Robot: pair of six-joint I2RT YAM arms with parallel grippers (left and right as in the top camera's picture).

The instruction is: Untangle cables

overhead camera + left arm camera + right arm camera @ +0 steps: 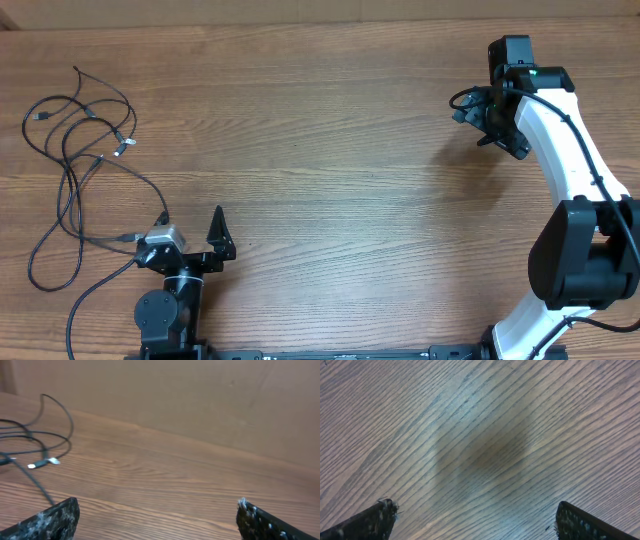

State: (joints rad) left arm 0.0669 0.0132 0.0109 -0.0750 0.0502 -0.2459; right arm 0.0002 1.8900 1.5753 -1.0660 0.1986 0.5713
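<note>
The cables (80, 150) lie in a loose tangle of thin black loops on the far left of the wooden table, with small silvery plug ends (125, 143) among them. One strand runs down past my left arm's base. In the left wrist view the cables (47, 435) sit at the left edge, ahead and to the left of my fingers, with a silvery plug (42, 463). My left gripper (190, 225) (157, 510) is open and empty, just right of the tangle's lower end. My right gripper (488, 125) (476, 510) is open over bare wood at the far right, no cable in its view.
A thick black wire (465, 97) loops off the right arm's wrist. The table's back edge (200, 445) meets a plain wall. The wooden tabletop (340, 170) spreads between the two arms.
</note>
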